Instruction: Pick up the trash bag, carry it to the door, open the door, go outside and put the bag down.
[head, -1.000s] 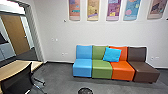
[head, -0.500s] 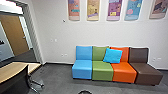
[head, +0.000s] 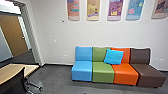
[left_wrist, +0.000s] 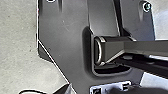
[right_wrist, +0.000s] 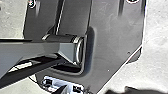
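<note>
Head view: wooden door (head: 15, 35), left of the row of seats (head: 102, 72). Left wrist view: whether the left claw is spread cannot be told. Right wrist view: right claw likewise; trash bag's place relative to either, indeterminable.

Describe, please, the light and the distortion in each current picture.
Head view: wide-angle distortion, the door frame leaning, the brown seat stretched toward the edge; bright glare at upper left. Left wrist view: floor pale, washed out. Right wrist view: floor very bright beside the dark plate.
</note>
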